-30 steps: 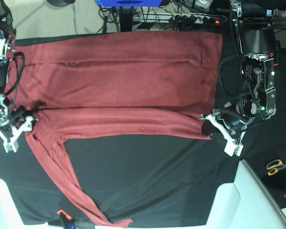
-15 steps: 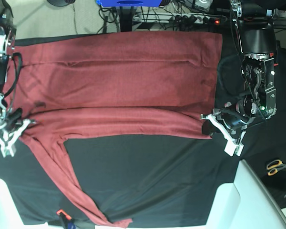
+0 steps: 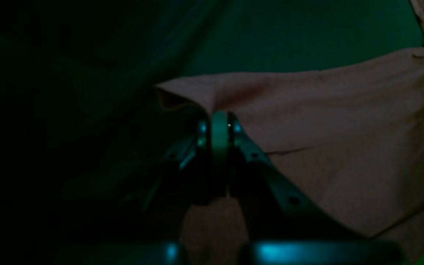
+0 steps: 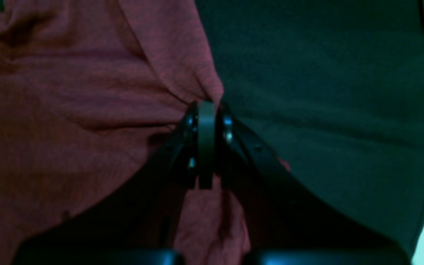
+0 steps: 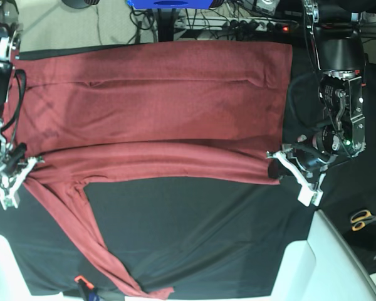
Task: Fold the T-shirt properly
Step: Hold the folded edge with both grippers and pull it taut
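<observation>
I find nothing to read anywhere I look: no words, labels, brand marks or numbers on anything in any of the views.

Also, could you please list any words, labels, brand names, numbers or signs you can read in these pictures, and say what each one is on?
None can be read.
T-shirt: plain, no print or tag showing.
Black tablecloth: no marking.
Left gripper and right gripper: no lettering visible.
Blue object at the top edge and scissors: no text can be made out.
</observation>
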